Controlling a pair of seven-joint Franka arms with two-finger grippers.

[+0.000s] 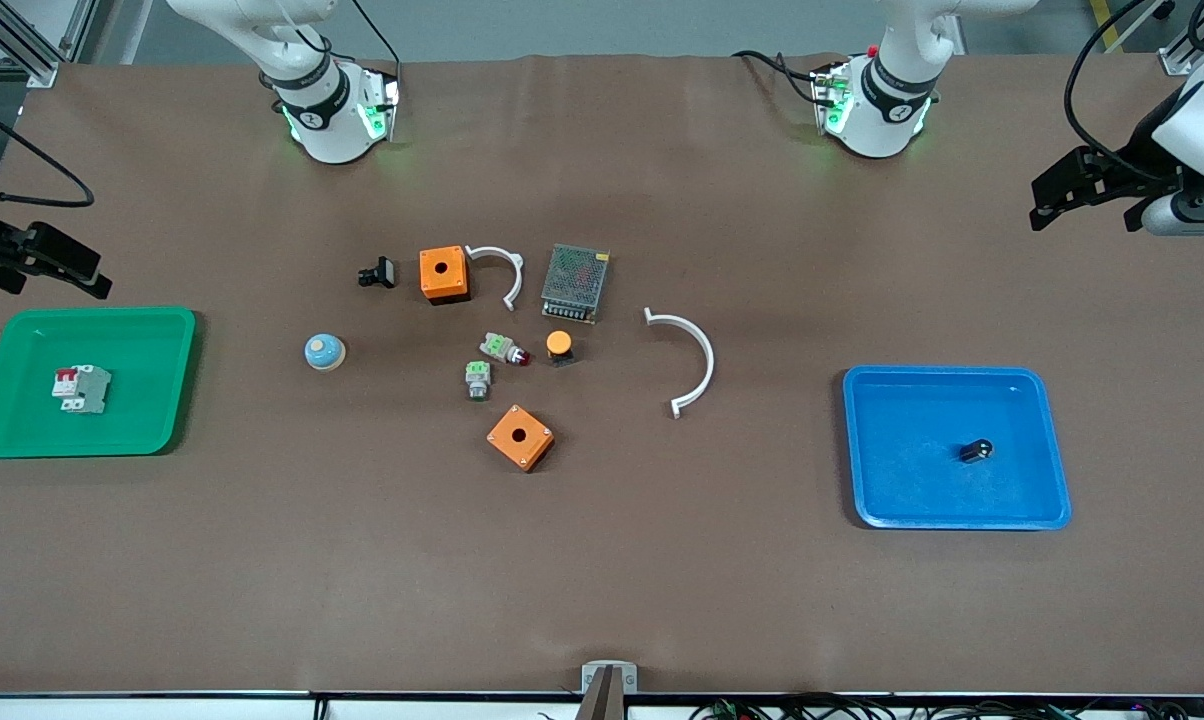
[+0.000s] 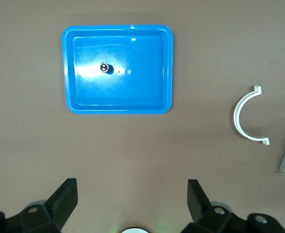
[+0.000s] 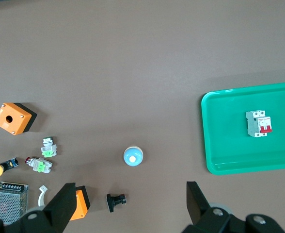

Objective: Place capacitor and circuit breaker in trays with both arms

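The capacitor (image 1: pixel 976 451), a tiny black cylinder, lies in the blue tray (image 1: pixel 1052 500) at the left arm's end of the table; the left wrist view shows it (image 2: pixel 104 68) in that tray (image 2: pixel 166 68). The circuit breaker (image 1: pixel 82 388), light grey with red levers, lies in the green tray (image 1: pixel 172 400) at the right arm's end; the right wrist view shows it (image 3: pixel 258 123) there (image 3: pixel 215 145). My left gripper (image 1: pixel 1062 195) (image 2: pixel 132 189) is open and empty, raised over the table's end. My right gripper (image 1: pixel 52 265) (image 3: pixel 129 191) is open and empty, raised by the green tray.
In the middle of the table lie two orange boxes (image 1: pixel 443 273) (image 1: pixel 520 437), a mesh power supply (image 1: pixel 575 282), two white arcs (image 1: pixel 692 360) (image 1: pixel 502 270), a blue domed button (image 1: pixel 324 351), a black clip part (image 1: pixel 377 273), two green-topped parts (image 1: pixel 477 380) and an orange-capped button (image 1: pixel 559 346).
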